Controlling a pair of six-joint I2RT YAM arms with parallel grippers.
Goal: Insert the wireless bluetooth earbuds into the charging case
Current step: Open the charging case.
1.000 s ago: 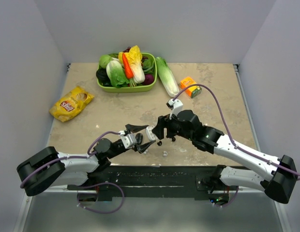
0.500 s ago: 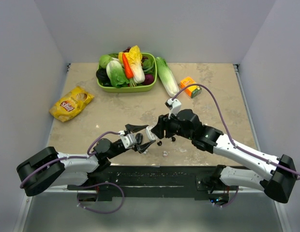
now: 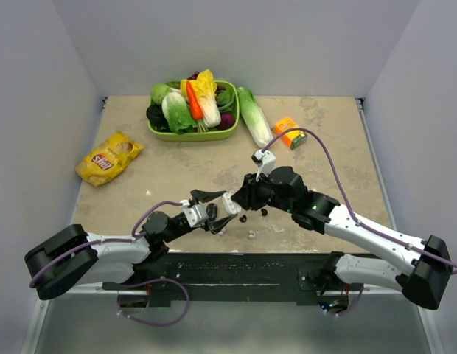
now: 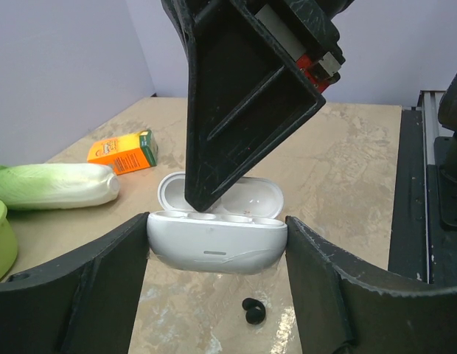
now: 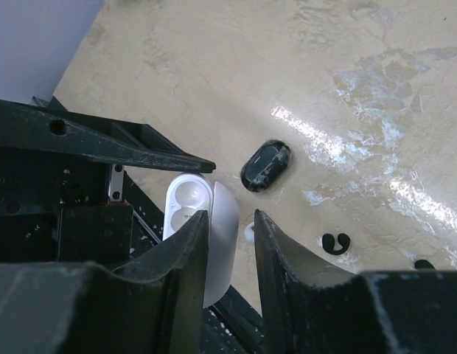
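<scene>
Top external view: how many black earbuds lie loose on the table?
2. One black earbud lies front and centre; the second black earbud sits just right of it. Others may be hidden.

two arms, each with one claw: the left claw (image 4: 217, 236) and the right claw (image 5: 230, 221). one white charging case (image 4: 214, 251). loose on the bench (image 3: 177, 173), four small buds can be counted from above: one black earbud (image 3: 243, 218), a second black earbud (image 3: 264, 212) and two white earbuds (image 3: 251, 235). one green basket (image 3: 192, 136), holding a heap of vegetables too tangled to count, though one orange carrot (image 3: 193, 99) stands out. one cabbage (image 3: 254, 125) beside the basket. one orange carton (image 3: 290, 133). one yellow chip bag (image 3: 109, 157).
</scene>
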